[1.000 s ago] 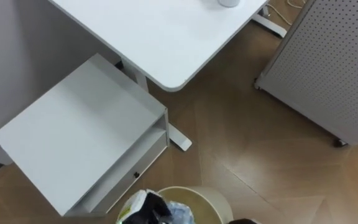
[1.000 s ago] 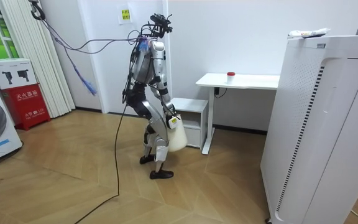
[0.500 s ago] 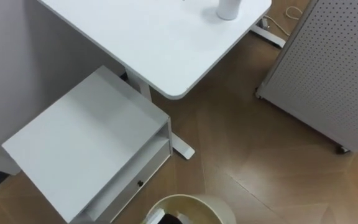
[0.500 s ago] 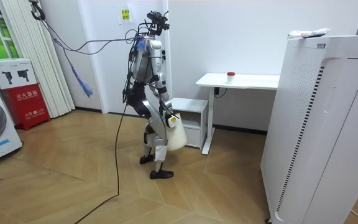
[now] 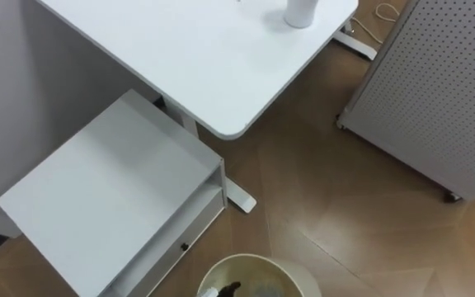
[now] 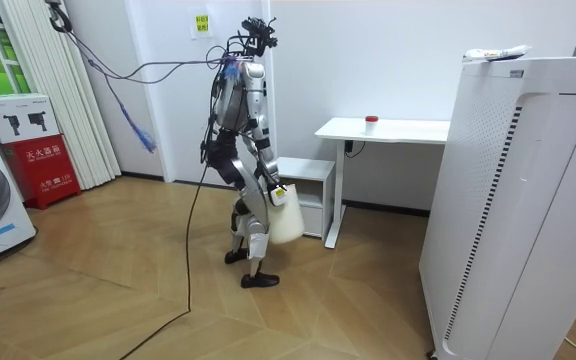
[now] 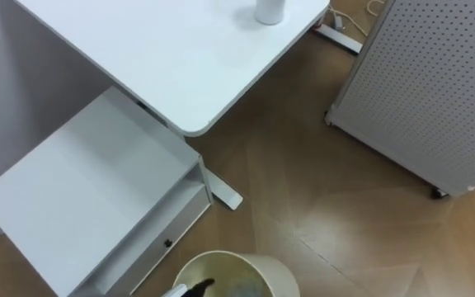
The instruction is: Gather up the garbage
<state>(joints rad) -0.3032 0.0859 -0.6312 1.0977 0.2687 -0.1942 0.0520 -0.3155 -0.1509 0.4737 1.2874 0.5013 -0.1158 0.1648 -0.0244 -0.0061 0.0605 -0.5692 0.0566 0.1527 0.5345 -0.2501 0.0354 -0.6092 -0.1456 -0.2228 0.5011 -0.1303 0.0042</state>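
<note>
Now I see cream waste bin [image 6: 286,220] mid-frame in room view, right hand [image 6: 278,195] at its rim, grip unreadable. No garbage sticks up beside that hand.

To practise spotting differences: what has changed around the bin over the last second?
The crumpled garbage that stuck up over the rim of the bin is gone from there, apparently lowered inside. The bin, desk and cabinet kept their places; the camera merely shifted.

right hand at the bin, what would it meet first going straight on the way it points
Likely the cream bin itself; the right hand, at its rim, points nearly straight down. Depth is unclear.
</note>
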